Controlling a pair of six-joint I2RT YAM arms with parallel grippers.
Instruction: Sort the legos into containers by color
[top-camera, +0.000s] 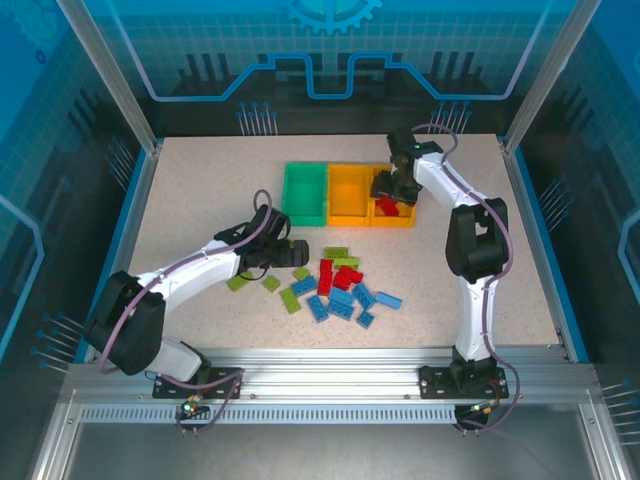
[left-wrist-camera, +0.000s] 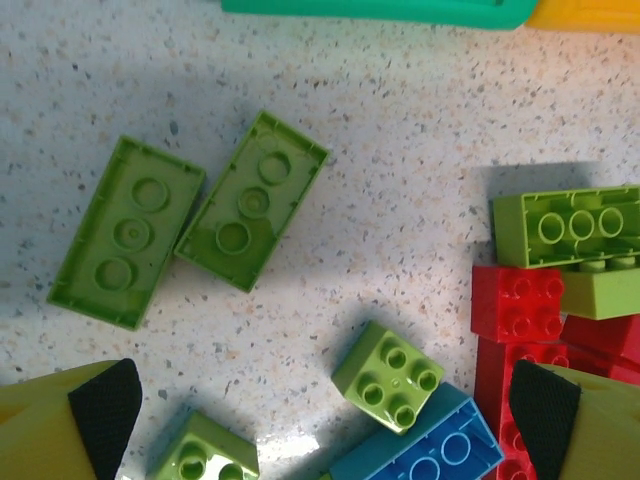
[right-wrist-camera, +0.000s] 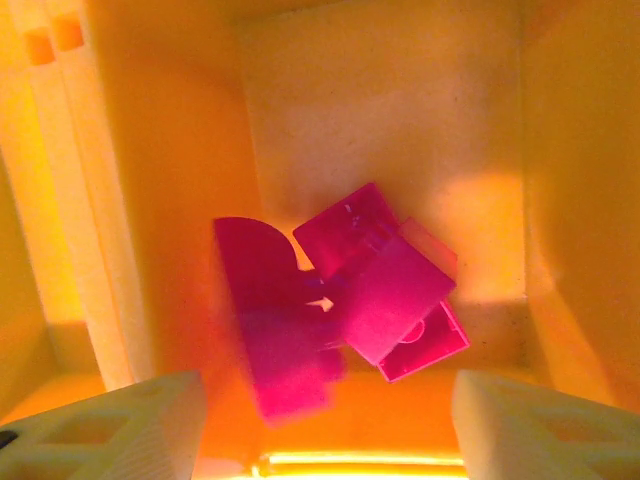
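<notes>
Left gripper (left-wrist-camera: 325, 420), wide open and empty, hovers over lime legos (left-wrist-camera: 252, 200), a square lime lego (left-wrist-camera: 388, 375) directly between its jaws; right gripper (right-wrist-camera: 335, 425), parted and empty, over the rightmost container (right-wrist-camera: 570, 200) and its red legos (right-wrist-camera: 385, 285).

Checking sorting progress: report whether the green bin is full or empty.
Empty: the green bin has a bare floor; lime green bricks lie on the table.
</notes>
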